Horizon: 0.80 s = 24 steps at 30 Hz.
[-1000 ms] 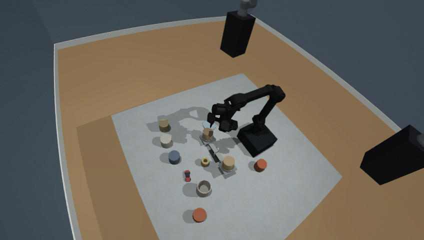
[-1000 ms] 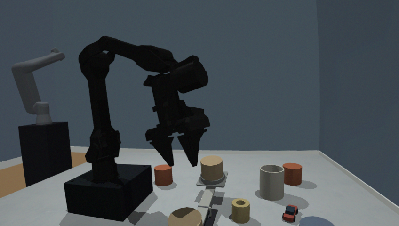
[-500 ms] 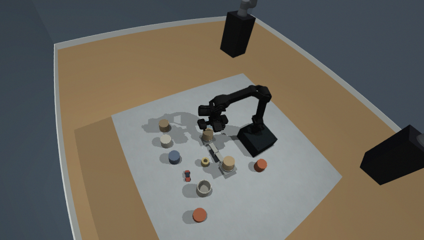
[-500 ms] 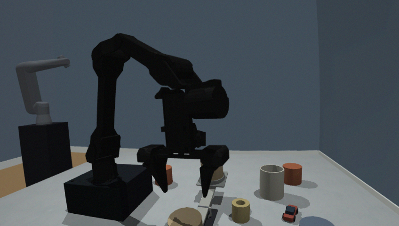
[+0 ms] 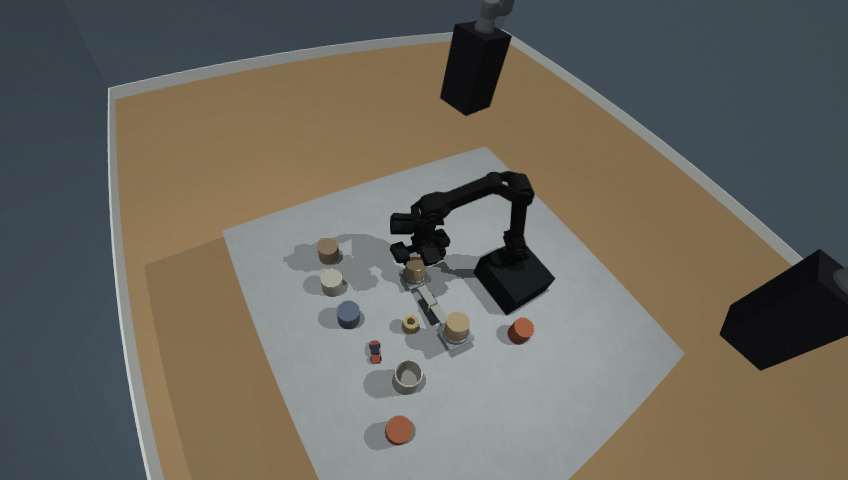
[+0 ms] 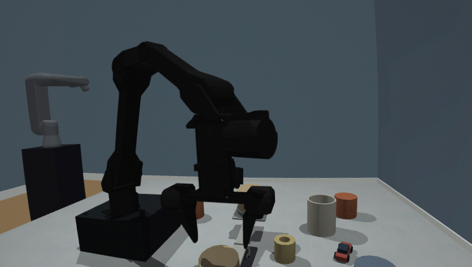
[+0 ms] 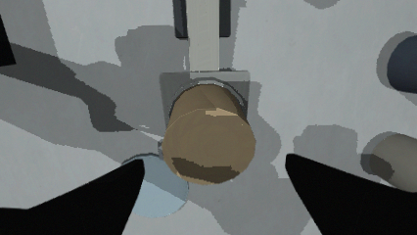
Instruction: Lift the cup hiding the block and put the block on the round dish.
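The balance beam (image 5: 427, 296) (image 7: 204, 39) carries a tan cup on each end. One cup (image 5: 415, 271) (image 6: 218, 257) (image 7: 208, 147) stands on the end beneath my gripper, which looks lower. The other cup (image 5: 457, 327) stands on the end that looks raised; in the exterior view it is mostly behind the gripper. The round light blue dish (image 7: 159, 201) lies beside the first cup, partly under my left finger in the wrist view and hidden by the arm in the top view. My gripper (image 6: 220, 243) (image 7: 215, 163) is open and empty, pointing down above the first cup. No block is visible.
A brown cylinder (image 5: 327, 251), a white one (image 5: 331, 282) and a blue one (image 5: 348, 314) stand beyond the dish side. A yellow ring (image 6: 284, 253), red car (image 5: 374, 351), grey container (image 6: 321, 218) and two orange cylinders (image 5: 399, 429) (image 5: 521, 330) stand around the balance.
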Each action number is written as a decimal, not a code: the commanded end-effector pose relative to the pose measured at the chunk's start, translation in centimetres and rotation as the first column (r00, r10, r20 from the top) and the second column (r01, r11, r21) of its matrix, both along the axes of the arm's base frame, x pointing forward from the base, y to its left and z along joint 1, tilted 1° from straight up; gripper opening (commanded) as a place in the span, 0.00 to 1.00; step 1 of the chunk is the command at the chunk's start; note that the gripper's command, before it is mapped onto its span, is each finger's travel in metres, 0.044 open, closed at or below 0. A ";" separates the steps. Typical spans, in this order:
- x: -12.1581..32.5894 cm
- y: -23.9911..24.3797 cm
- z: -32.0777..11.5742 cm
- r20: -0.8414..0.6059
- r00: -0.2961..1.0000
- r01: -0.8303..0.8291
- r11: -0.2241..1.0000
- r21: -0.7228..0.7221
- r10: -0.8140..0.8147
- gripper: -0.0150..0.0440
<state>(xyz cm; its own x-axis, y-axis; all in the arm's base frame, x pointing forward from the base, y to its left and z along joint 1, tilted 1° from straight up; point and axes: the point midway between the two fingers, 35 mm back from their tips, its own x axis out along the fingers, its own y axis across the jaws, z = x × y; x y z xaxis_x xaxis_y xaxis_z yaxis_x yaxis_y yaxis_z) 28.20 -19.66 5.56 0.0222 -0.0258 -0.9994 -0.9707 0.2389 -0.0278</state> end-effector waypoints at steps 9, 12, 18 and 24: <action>-0.1 0.1 -1.9 -0.012 1.000 -0.005 1.000 0.013 0.005 1.00; -0.1 0.1 -2.4 -0.012 1.000 -0.005 1.000 0.013 0.005 1.00; -0.1 0.1 -3.4 -0.012 1.000 -0.005 1.000 0.013 0.005 1.00; -0.1 0.1 -4.3 -0.012 1.000 -0.005 1.000 0.013 0.005 1.00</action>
<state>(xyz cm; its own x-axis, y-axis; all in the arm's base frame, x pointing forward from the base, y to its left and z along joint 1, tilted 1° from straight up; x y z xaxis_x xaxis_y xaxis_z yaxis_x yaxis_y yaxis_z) 28.38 -19.82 2.24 0.0215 -0.0254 -0.9994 -0.9710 0.2377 -0.0270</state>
